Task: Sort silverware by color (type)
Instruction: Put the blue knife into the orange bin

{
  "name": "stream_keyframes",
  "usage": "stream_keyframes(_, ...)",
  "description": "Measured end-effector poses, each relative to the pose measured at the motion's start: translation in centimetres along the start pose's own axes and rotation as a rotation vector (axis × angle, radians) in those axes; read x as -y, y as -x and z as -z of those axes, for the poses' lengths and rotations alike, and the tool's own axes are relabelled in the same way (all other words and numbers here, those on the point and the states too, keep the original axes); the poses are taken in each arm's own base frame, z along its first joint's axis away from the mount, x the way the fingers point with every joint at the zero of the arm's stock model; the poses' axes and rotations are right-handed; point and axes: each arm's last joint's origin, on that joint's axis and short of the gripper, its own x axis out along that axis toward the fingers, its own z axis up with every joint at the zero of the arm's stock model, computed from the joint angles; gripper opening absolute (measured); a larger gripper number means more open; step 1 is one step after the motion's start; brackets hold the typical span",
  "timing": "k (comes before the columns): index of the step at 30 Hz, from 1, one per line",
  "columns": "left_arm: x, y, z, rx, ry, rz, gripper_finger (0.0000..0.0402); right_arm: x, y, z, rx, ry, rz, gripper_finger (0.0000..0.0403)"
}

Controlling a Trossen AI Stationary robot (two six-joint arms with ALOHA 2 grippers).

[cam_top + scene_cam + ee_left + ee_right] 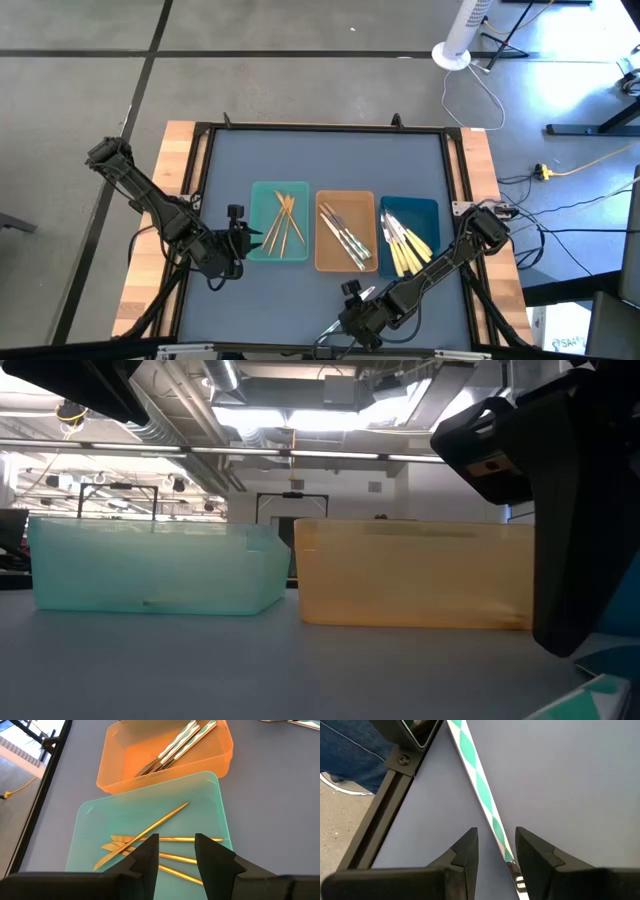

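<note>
Three trays stand side by side: teal (262,195), tan (345,197) and dark blue (420,208). Slim gold utensils (150,827) lie in the teal tray, green-and-white-handled silver ones (180,745) in the tan tray, and yellow-handled ones (405,250) in the blue tray. My left gripper (176,852) hangs open over the teal tray's near left corner, holding nothing. My right gripper (496,852) is open near the table's near edge. Its fingers stand on either side of a green-and-white-handled utensil (480,785) that lies flat on the table. My right gripper slants down from above over the utensil, with the fingers astride it where the checked handle meets the silver part (509,857). The utensil runs close beside one finger (530,855); whether that finger touches it I cannot tell. The utensil lies flat on the table.
The table's dark frame rail (375,830) runs close beside my right gripper at the near edge. A person's leg in jeans and a shoe (345,760) show beyond it. Bare blue-grey tabletop (300,290) lies between the trays and the near edge.
</note>
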Motion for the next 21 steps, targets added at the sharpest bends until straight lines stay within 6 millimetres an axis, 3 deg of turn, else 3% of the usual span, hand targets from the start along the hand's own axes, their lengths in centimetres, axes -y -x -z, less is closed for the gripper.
stream_keyframes(21, 0.0, 0.0, -0.1, 0.004, 0.004, 0.001, 0.0120, 0.0, -1.1, 0.4, -0.012, 0.002, 0.013, 0.0117)
